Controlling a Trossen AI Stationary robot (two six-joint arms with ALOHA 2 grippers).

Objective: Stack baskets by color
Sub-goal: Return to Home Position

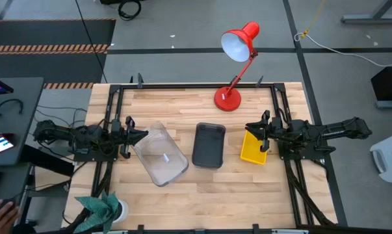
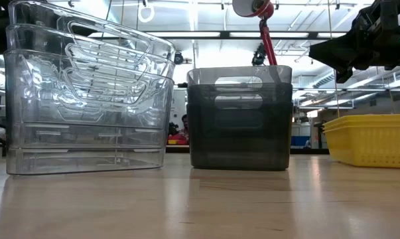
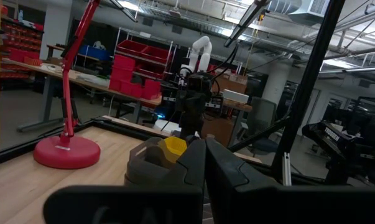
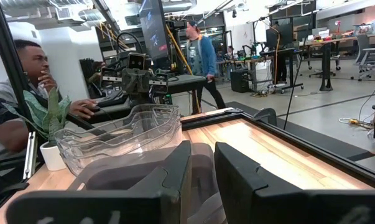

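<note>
Baskets stand in 3 nested stacks in a row across the middle of the pale wooden table (image 1: pixel 202 188), sorted by colour. On my left is the stack of clear transparent plastic baskets (image 1: pixel 160 156), turned askew. The low view shows 3 rims and 3 handle slots, one inside the next. In the centre is the stack of dark grey plastic baskets (image 1: pixel 209 144), set nearly square to the table, with 2 handle slots showing one above the other. I cannot count its layers for certain. On my right is the stack of bright yellow plastic baskets (image 1: pixel 253 151), well apart from the grey one, and its layers are also too close to count. Each stack holds only baskets of its own colour.

My left gripper (image 1: pixel 141 135) sits just beside the far left corner of the clear stack. Its fingers (image 3: pixel 187 171) are pressed together on nothing. My right gripper (image 1: pixel 255 130) hangs above the far end of the yellow stack. Its fingers (image 4: pixel 171 177) are parted by a narrow slit and grasp nothing.

A red desk lamp with a round base (image 1: pixel 227 99) stands at the far edge, behind the grey stack. A small potted plant (image 1: pixel 101 207) sits at the near left corner. The tall monitor (image 4: pixel 153 28) beyond the table shows writing too small to read.
</note>
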